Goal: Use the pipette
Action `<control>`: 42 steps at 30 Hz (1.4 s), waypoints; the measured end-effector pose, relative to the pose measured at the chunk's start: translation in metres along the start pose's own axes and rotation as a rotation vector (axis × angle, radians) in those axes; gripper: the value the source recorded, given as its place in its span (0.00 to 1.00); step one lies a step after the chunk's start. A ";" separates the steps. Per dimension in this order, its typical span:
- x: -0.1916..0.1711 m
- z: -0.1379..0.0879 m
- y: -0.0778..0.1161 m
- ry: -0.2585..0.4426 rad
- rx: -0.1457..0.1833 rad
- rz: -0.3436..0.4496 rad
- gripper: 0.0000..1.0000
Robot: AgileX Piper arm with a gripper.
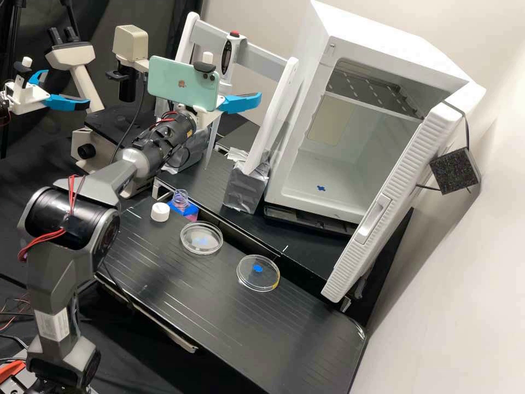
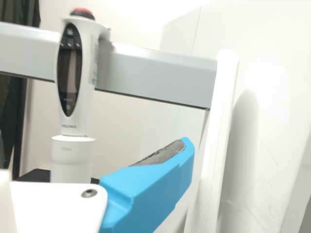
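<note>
At the rack in the high view, my gripper [image 1: 239,103] has one blue finger showing to the right of the phone. The white pipette [image 1: 226,54], with a red top button, hangs upright on the rack's grey crossbar, and its long tip comes out below the gripper. In the wrist view the pipette [image 2: 76,82] stands beyond the gripper's white mount, which covers its lower part. One finger of the gripper [image 2: 148,187] reaches out beside it with a bare grey pad; nothing touches that pad. The gripper is open, with the other finger hidden.
Two clear dishes [image 1: 202,238] [image 1: 258,273], a white cap [image 1: 160,212] and a small open bottle [image 1: 180,201] stand on the bench [image 1: 229,328]. A white box [image 1: 306,180] with its door open is right of the rack [image 1: 273,109]. A microscope [image 1: 85,143] is at the left.
</note>
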 end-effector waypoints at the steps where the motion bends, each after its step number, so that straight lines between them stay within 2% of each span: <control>1: 0.002 0.000 -0.001 -0.007 -0.002 -0.003 0.00; 8: 0.004 0.000 -0.003 -0.018 -0.010 -0.020 0.00; 11: 0.005 -0.002 -0.001 -0.016 0.000 -0.016 0.00; 17: 0.005 -0.003 -0.001 -0.017 -0.015 -0.015 0.00; 20: 0.004 -0.005 -0.003 -0.021 0.005 -0.019 0.00; 22: 0.004 -0.007 -0.003 -0.016 0.006 -0.019 0.00; 29: 0.005 -0.012 -0.002 -0.001 -0.031 -0.016 0.00; 42: 0.003 -0.017 -0.005 0.008 -0.058 -0.025 0.00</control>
